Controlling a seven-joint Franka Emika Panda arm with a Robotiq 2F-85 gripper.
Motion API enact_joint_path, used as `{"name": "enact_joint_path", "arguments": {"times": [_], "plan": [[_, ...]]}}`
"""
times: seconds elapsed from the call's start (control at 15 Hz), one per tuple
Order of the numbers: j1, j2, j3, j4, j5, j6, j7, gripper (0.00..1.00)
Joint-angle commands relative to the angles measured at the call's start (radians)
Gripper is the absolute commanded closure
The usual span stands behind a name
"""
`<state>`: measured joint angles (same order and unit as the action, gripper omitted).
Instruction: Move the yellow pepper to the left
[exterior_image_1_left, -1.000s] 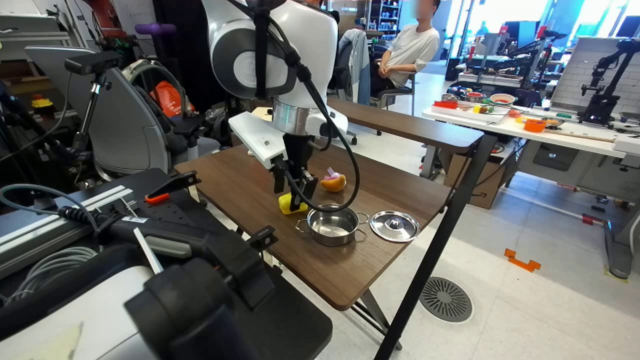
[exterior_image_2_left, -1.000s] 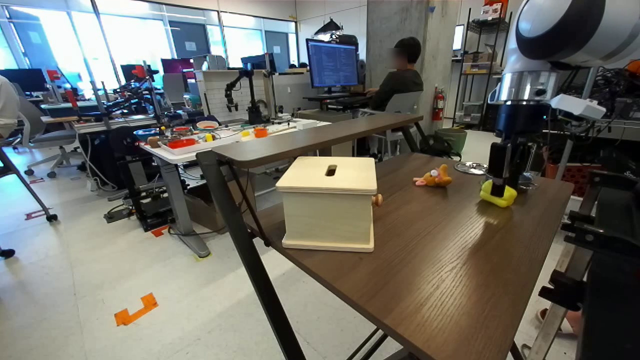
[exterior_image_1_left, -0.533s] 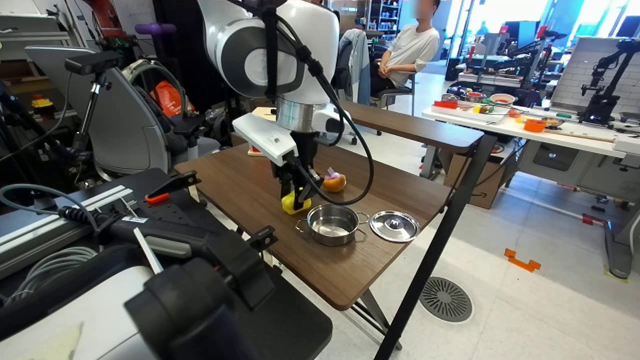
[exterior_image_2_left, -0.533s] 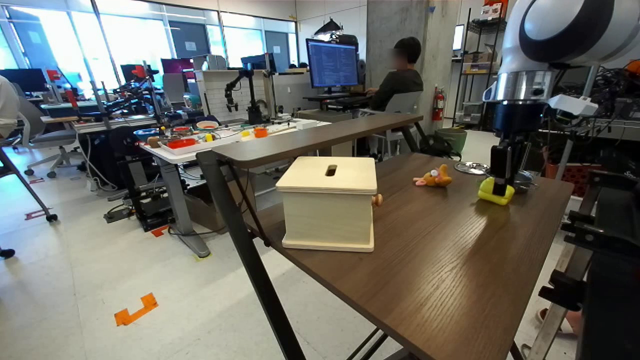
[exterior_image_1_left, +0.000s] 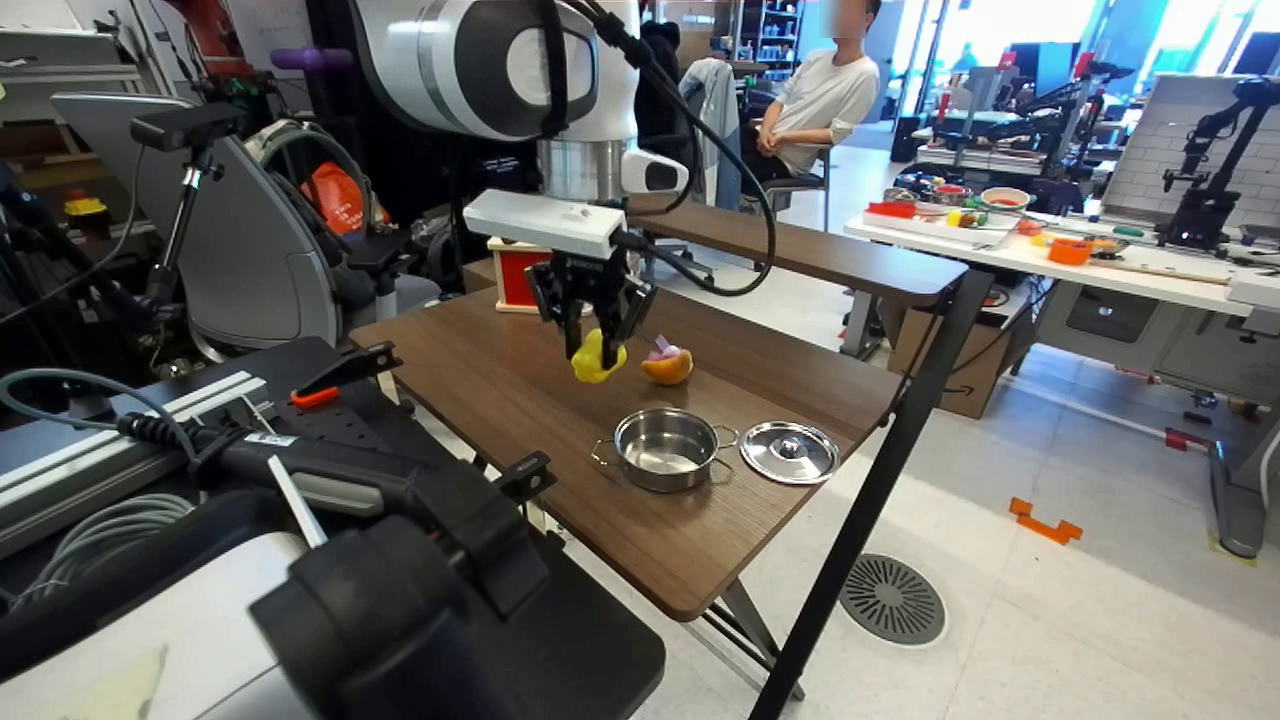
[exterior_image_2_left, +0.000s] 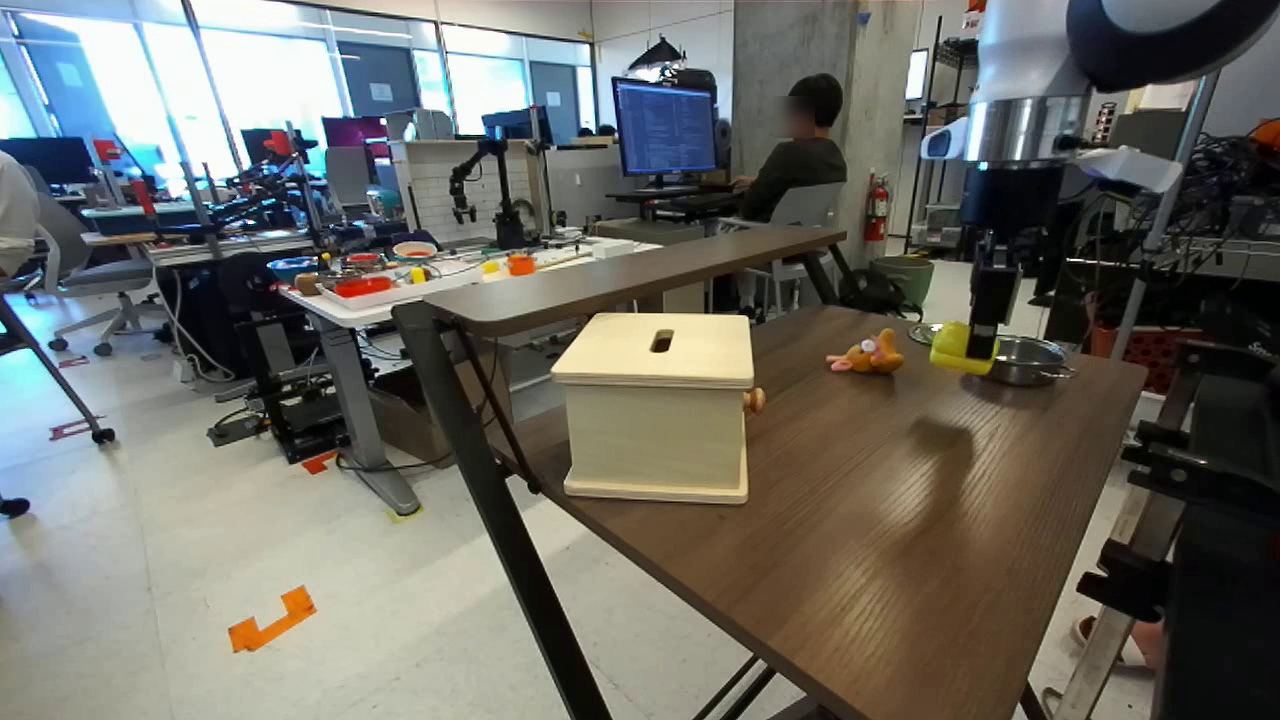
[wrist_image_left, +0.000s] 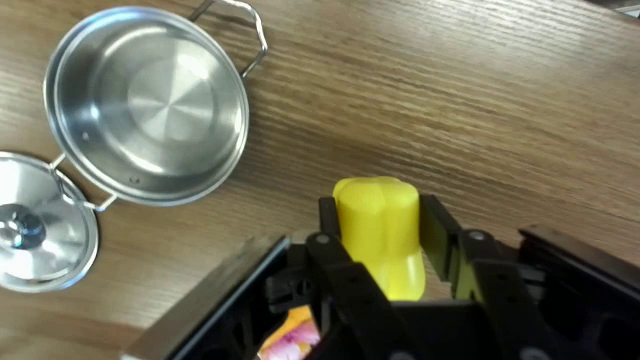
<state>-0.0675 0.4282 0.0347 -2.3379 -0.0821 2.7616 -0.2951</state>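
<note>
Yellow pepper (wrist_image_left: 380, 220) hangs above the table (exterior_image_2_left: 870, 520), pinched by part-closed fingers (wrist_image_left: 436, 231) of the downward-pointing gripper (exterior_image_1_left: 592, 355); text on monitor (exterior_image_2_left: 665, 125) illegible.

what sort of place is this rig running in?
Probably a robotics lab in a shared office: a black robot arm stands in the background, and a person sits at a computer monitor.

Between the fingers (wrist_image_left: 328, 217), the yellow pepper (wrist_image_left: 377, 220) is being lifted higher above the bench (exterior_image_2_left: 900, 560); in an exterior view, more of the pot (exterior_image_2_left: 1032, 368) is being uncovered behind them than a second ago.
</note>
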Motion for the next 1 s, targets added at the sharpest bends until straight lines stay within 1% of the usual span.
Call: {"name": "enact_joint_path", "arguments": {"times": [0.0,0.2,0.47,0.73,0.93], "plan": [[0.019,-0.059,0.031,-0.008,-0.073,-0.017,-0.082,0.82],[0.001,-0.058,0.106,0.0,-0.06,-0.006,-0.201,0.82],[-0.015,-0.01,0.186,0.032,-0.055,-0.025,-0.366,0.82],[0.001,0.057,0.206,0.085,-0.078,-0.084,-0.523,0.82],[0.02,0.112,0.205,0.14,-0.094,-0.145,-0.64,0.82]]}}
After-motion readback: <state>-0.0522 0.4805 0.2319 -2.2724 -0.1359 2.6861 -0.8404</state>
